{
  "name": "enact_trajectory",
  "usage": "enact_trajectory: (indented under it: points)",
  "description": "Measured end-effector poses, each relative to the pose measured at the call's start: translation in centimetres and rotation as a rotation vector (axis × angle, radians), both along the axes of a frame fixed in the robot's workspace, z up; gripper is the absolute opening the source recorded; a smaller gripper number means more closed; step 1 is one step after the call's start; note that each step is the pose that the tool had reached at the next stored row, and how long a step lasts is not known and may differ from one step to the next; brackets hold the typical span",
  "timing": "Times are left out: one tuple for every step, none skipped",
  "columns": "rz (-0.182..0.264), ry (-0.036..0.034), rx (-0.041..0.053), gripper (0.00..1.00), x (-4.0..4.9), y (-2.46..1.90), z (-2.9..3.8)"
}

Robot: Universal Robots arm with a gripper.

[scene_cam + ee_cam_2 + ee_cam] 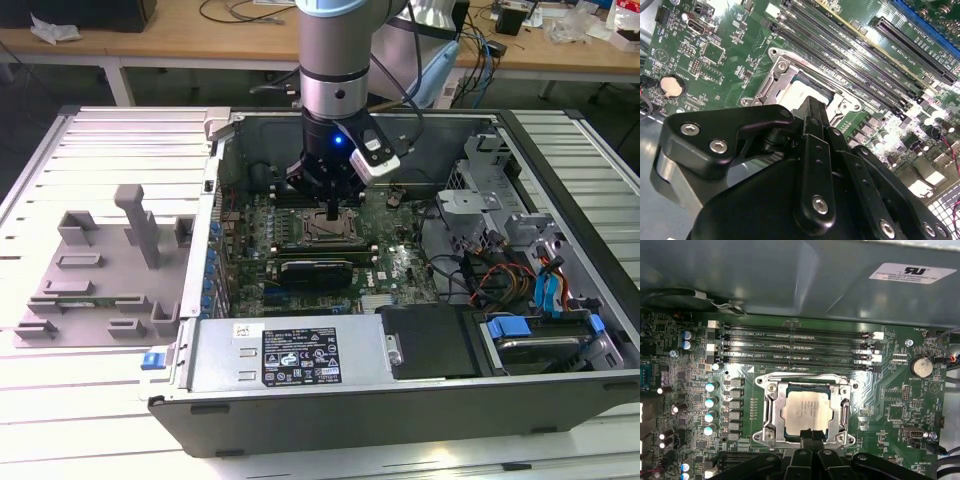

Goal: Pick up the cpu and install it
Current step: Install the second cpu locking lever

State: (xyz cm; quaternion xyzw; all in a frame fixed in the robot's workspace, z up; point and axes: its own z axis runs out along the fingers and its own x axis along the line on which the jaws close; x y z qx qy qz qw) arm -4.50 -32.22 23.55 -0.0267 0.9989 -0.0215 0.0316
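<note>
In the socket (807,412) of the green board (890,405), the cpu (807,410) lies flat inside the metal frame, its silvery top square to the frame's edges. My gripper (810,437) hangs just above its near edge, fingers drawn narrow together and, as far as I can judge, gripping nothing. To finish this well, I judge the chip must sit level and fully seated, no corner riding on the frame. The memory slots (800,347) beside it are untouched.
</note>
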Motion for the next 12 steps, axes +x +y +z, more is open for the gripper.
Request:
enact_trajectory:
  points:
    - [0.0, 0.0, 0.0, 0.11, 0.0, -0.01, 0.0]
    - [0.0, 0.0, 0.0, 0.11, 0.0, -0.02, 0.0]
    - [0.0, 0.0, 0.0, 0.11, 0.0, -0.03, 0.0]
    - [0.0, 0.0, 0.0, 0.11, 0.0, -0.03, 0.0]
    - [0.0, 0.0, -0.0001, 0.11, 0.0, -0.03, 0.0]
    - [0.0, 0.0, 0.0, 0.11, 0.0, -0.04, 0.0]
    - [0.0, 0.0, 0.0, 0.11, 0.0, -0.05, 0.0]
    - [0.0, 0.0001, -0.0002, 0.11, -0.01, -0.07, 0.13]
    - [0.0, 0.0, -0.0001, 0.11, 0.0, -0.06, 0.48]
    - [0.0, -0.0001, 0.0001, 0.11, 0.0, -0.06, 0.53]
    - [0.0, -0.0002, 0.0002, 0.11, 0.0, -0.06, 0.54]
    - [0.0, 0.0002, -0.0002, 0.11, 0.0, -0.23, 0.56]
